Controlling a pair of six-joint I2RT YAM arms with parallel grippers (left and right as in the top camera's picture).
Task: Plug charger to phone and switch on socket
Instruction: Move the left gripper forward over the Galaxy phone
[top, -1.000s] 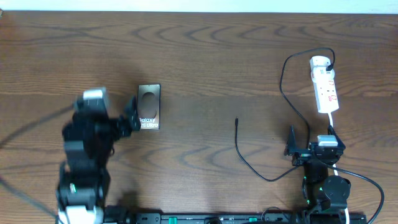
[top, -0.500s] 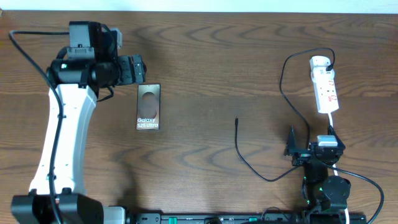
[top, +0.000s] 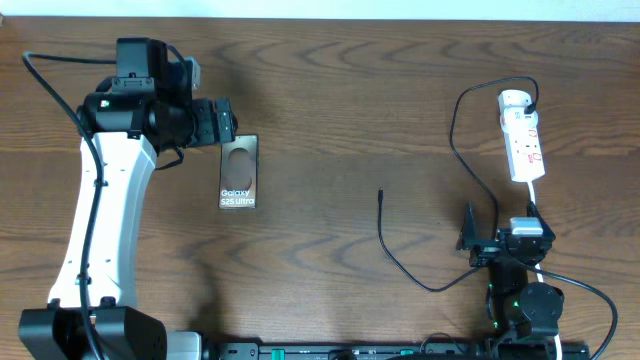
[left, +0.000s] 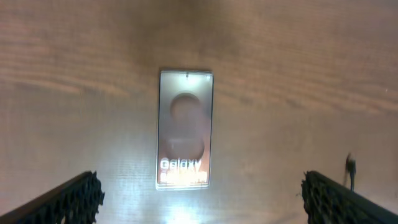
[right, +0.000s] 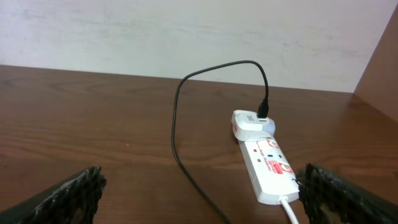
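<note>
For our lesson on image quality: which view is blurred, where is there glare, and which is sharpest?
Left wrist view: soft throughout, glare washing out lettering on the phone. Overhead: sharpest, lettering legible. Right wrist: socket crisp, evenly lit.

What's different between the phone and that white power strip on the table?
The phone is dark with white lettering; the socket is white with red marks. The phone has nothing plugged in; the socket has the charger plugged into its far end. Both lie flat on the table.

Phone (left: 185, 127) flat on table (left: 298, 68), ahead of wide-spread left hand (left: 202, 196); charger tip (left: 351, 167) at right
</note>
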